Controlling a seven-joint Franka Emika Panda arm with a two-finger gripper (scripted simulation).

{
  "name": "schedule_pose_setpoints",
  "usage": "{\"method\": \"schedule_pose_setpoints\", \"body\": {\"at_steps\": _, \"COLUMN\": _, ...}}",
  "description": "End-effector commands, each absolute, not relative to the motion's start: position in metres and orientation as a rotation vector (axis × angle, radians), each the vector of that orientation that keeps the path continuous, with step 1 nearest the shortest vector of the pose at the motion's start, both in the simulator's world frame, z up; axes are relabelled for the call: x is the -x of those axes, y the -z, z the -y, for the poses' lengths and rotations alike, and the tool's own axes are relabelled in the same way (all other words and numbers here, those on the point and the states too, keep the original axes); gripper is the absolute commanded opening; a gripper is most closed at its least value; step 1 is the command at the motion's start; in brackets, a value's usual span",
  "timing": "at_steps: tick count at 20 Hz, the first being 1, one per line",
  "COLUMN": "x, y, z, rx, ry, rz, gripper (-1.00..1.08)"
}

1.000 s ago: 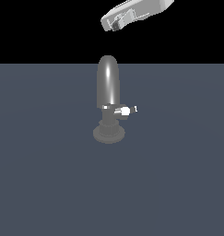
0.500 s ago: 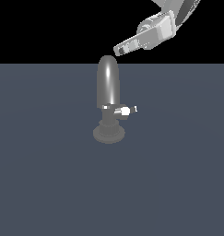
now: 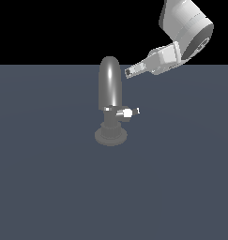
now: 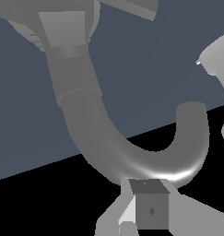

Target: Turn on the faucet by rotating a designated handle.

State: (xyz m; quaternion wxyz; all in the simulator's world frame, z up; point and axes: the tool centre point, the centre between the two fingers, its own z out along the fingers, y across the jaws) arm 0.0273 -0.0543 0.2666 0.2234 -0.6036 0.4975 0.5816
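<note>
- The gripper [image 3: 129, 72] hangs in the air at the end of the arm [image 3: 186, 26], which comes in from the upper part of the exterior view's right
- Its fingertips point toward the top of the faucet [image 3: 110, 101], just beside the rounded spout and apart from it
- The jaws look drawn close together in the exterior view, but whether they are fully closed I cannot tell; nothing is held between them
- The faucet stands upright on the dark blue-grey floor [image 3: 49, 187], below the jaws and to their side, on its round ribbed base
- The handle [image 3: 126, 112] sticks out sideways from the faucet's neck toward the exterior view's right, with its white tip outermost
- The handle sits well below the jaws, nearly straight under them, and nothing touches it
- In the wrist view the faucet [image 4: 109, 138] fills the frame as a curved grey tube, just ahead of the finger [image 4: 150, 207]; the handle cannot be made out there
</note>
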Motion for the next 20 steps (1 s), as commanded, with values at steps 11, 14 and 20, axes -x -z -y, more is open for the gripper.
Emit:
{"method": "schedule_pose_setpoints", "body": {"at_steps": 11, "x": -0.028, "y": -0.193, "z": 0.072, "rx": 1.230, "ry": -1.748, "rz": -1.517, "gripper": -1.00}}
{"method": "schedule_pose_setpoints", "body": {"at_steps": 14, "x": -0.026, "y": -0.182, "z": 0.073, "rx": 1.169, "ry": -1.763, "rz": -1.533, "gripper": -1.00}}
{"method": "schedule_pose_setpoints", "body": {"at_steps": 20, "x": -0.024, "y": -0.175, "z": 0.074, "rx": 1.127, "ry": -1.773, "rz": -1.543, "gripper": -1.00}}
